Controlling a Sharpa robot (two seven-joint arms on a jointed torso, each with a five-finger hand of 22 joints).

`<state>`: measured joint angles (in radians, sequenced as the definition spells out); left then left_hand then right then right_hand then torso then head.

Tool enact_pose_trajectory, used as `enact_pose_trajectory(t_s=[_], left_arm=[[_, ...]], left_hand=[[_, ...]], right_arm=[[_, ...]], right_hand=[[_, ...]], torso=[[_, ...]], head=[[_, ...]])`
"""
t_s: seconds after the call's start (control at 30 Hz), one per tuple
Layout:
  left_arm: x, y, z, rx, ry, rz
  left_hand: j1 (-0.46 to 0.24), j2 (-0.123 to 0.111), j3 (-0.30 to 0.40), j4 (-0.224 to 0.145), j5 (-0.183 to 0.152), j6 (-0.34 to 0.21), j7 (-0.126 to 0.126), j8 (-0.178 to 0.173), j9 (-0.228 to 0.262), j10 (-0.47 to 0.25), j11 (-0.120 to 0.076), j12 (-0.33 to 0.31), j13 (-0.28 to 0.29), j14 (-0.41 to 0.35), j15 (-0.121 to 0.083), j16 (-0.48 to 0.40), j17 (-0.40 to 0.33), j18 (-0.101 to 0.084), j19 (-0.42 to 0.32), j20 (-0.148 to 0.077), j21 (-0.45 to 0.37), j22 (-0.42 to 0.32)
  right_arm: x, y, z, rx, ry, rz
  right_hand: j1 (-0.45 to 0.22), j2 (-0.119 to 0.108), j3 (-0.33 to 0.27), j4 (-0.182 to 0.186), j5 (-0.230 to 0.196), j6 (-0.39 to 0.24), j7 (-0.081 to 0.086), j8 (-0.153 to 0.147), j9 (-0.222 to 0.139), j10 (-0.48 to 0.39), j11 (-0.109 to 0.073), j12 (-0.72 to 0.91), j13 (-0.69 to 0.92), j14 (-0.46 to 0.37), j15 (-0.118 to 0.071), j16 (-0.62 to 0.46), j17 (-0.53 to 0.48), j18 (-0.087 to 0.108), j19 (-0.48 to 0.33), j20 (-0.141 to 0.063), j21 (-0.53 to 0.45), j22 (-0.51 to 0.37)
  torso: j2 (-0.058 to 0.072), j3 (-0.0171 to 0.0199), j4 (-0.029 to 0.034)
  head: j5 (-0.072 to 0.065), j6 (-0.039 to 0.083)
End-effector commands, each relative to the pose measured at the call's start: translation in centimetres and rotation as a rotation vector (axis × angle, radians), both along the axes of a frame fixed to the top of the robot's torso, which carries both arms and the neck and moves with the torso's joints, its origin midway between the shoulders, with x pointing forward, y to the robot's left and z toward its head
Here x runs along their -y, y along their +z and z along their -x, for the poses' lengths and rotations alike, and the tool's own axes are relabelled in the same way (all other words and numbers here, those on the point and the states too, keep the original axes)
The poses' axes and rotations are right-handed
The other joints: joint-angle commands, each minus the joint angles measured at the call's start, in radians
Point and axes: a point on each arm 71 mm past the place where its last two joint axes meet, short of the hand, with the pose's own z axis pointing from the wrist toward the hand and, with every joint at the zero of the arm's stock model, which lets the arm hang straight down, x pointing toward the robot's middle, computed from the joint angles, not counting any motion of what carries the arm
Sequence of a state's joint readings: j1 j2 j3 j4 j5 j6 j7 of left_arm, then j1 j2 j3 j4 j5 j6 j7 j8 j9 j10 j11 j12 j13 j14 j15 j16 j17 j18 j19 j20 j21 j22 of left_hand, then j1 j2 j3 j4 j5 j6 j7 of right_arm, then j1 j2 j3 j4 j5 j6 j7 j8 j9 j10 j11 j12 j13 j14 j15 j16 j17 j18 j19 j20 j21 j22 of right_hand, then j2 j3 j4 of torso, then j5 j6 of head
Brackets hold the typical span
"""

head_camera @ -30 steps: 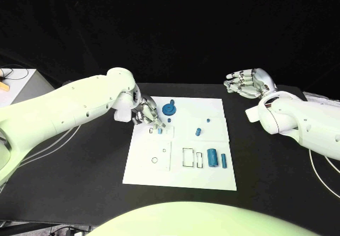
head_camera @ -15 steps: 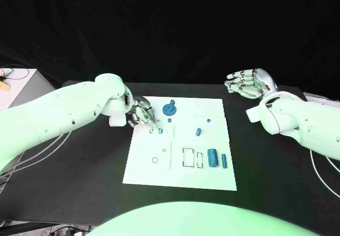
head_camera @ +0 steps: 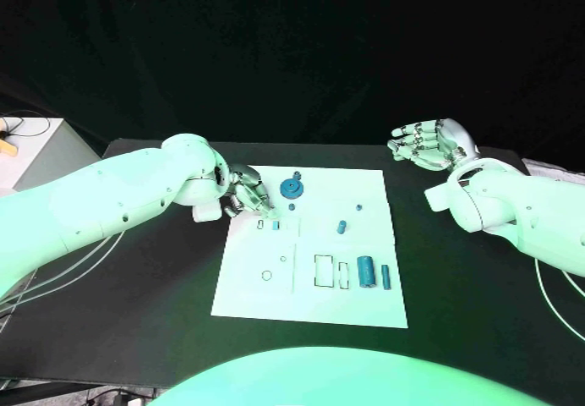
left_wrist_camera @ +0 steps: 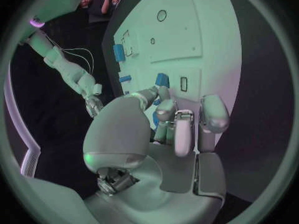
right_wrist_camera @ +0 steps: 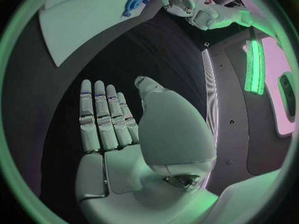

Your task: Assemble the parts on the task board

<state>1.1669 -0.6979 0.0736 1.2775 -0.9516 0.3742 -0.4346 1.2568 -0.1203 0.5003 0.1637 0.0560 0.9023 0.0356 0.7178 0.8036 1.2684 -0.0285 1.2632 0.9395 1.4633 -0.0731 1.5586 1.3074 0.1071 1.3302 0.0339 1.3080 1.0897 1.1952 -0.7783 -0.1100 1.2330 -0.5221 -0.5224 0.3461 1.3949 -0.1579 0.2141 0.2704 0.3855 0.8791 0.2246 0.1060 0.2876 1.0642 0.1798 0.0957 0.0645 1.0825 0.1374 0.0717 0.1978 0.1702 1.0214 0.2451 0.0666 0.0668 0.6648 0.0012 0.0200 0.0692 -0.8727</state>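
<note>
1. Black table spreads across the whole frame, and at its far left edge sits a pale cabinet with a small orange item on top.
2. Task board, a white plate, lies dead centre of the head view, running from the middle down toward the lower centre.
3. Left hand sits at the board's upper-left corner, fingers curled downward and bunched close over the board's edge; whether it pinches anything, I cannot tell.
4. Right hand hovers upper right, well off the board, palm open, fingers straight and side by side, holding nothing.
5. Blue round part stands just right of the left hand, near the board's top edge.
6. Small blue peg lies just below the left fingertips, beside a slot.
7. Another blue piece sits mid-board, further right.
8. Two blue cylinders rest lower right, by rectangular outlines.
</note>
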Motion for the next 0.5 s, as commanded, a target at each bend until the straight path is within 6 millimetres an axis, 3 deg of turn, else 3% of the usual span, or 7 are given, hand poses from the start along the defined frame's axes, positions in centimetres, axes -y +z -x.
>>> enact_pose_trajectory(t_s=[0.03, 0.2, 0.27, 0.33, 0.37, 0.5], left_arm=[[0.1, 0.1, 0.1, 0.03, 0.0, 0.012], [0.1, 0.1, 0.6, 0.05, 0.016, 0.031], [0.0, 0.2, 0.8, 0.063, 0.038, 0.05], [-0.1, 0.2, 1.1, 0.07, 0.053, 0.063], [-0.3, 0.2, 1.4, 0.073, 0.067, 0.07], [-0.7, 0.1, 2.6, 0.094, 0.1, 0.063]], left_hand=[[0.006, -0.002, 0.01, 0.003, 0.001, -0.005, 0.002, -0.008, -0.002, -0.004, -0.001, -0.005, -0.01, 0.097, -0.007, -0.006, 0.231, -0.005, -0.011, -0.001, -0.008, -0.006], [-0.008, -0.009, 0.013, 0.014, 0.0, -0.005, 0.004, -0.01, -0.004, -0.009, 0.002, -0.011, -0.019, 0.095, -0.005, -0.009, 0.226, -0.004, -0.014, 0.0, -0.012, -0.011], [-0.052, -0.013, 0.005, 0.056, 0.0, -0.015, 0.012, -0.017, -0.007, -0.045, 0.008, -0.046, -0.075, 0.082, -0.001, -0.031, 0.189, 0.003, -0.033, 0.003, -0.034, -0.046], [-0.085, -0.006, 0.003, 0.107, 0.001, -0.059, 0.034, -0.052, -0.027, -0.136, 0.026, -0.133, -0.213, 0.058, 0.011, -0.067, 0.132, 0.012, -0.065, 0.012, -0.072, -0.102], [-0.102, -0.004, -0.001, 0.124, 0.002, -0.073, 0.044, -0.067, -0.038, -0.159, 0.034, -0.157, -0.25, 0.052, 0.018, -0.076, 0.118, 0.016, -0.075, 0.017, -0.085, -0.121], [-0.145, -0.005, -0.019, 0.128, 0.002, -0.094, 0.064, -0.108, -0.073, -0.167, 0.052, -0.172, -0.274, 0.051, 0.032, -0.078, 0.115, 0.017, -0.073, 0.031, -0.093, -0.127]], right_arm=[[-0.1, 0.0, 0.1, 0.003, 0.018, -0.003], [0.0, 0.0, 0.1, 0.004, 0.016, -0.002], [0.0, 0.0, 0.1, 0.004, 0.015, -0.002], [0.0, 0.0, 0.2, 0.004, 0.016, -0.002], [0.0, 0.1, 0.2, 0.004, 0.015, -0.002], [0.2, 0.1, 0.4, 0.003, 0.013, -0.002]], right_hand=[[-0.001, -0.01, 0.007, -0.001, 0.005, 0.006, 0.023, -0.006, -0.001, 0.002, 0.004, -0.006, 0.0, -0.004, 0.002, -0.004, -0.002, 0.014, -0.003, 0.002, 0.002, -0.001], [0.0, -0.009, 0.01, -0.002, 0.005, 0.007, 0.023, -0.006, -0.001, 0.002, 0.004, -0.007, 0.0, -0.003, 0.002, -0.004, -0.003, 0.014, -0.003, 0.002, 0.002, -0.001], [0.0, -0.009, 0.01, -0.002, 0.005, 0.007, 0.023, -0.006, -0.001, 0.002, 0.004, -0.007, 0.0, -0.003, 0.002, -0.004, -0.003, 0.014, -0.003, 0.002, 0.002, -0.001], [0.0, -0.009, 0.01, -0.002, 0.005, 0.007, 0.023, -0.006, -0.001, 0.002, 0.004, -0.007, 0.0, -0.003, 0.002, -0.004, -0.003, 0.014, -0.003, 0.002, 0.002, -0.001], [0.0, -0.009, 0.01, -0.002, 0.005, 0.007, 0.023, -0.006, -0.001, 0.002, 0.004, -0.007, 0.0, -0.003, 0.002, -0.004, -0.003, 0.014, -0.003, 0.002, 0.002, -0.001], [0.0, -0.009, 0.01, -0.002, 0.005, 0.007, 0.023, -0.006, -0.001, 0.002, 0.004, -0.007, 0.0, -0.003, 0.002, -0.004, -0.003, 0.014, -0.003, 0.002, 0.002, -0.001]], torso=[[0.0, 0.001, -0.0001], [-0.001, 0.002, 0.0], [-0.001, 0.0021, -0.0003], [0.0, 0.0014, -0.0009], [-0.001, 0.0018, -0.0004], [-0.002, 0.0033, 0.0019]], head=[[-0.001, 0.0], [-0.003, 0.0], [-0.003, 0.0], [-0.004, 0.0], [-0.005, 0.0], [-0.008, 0.0]])
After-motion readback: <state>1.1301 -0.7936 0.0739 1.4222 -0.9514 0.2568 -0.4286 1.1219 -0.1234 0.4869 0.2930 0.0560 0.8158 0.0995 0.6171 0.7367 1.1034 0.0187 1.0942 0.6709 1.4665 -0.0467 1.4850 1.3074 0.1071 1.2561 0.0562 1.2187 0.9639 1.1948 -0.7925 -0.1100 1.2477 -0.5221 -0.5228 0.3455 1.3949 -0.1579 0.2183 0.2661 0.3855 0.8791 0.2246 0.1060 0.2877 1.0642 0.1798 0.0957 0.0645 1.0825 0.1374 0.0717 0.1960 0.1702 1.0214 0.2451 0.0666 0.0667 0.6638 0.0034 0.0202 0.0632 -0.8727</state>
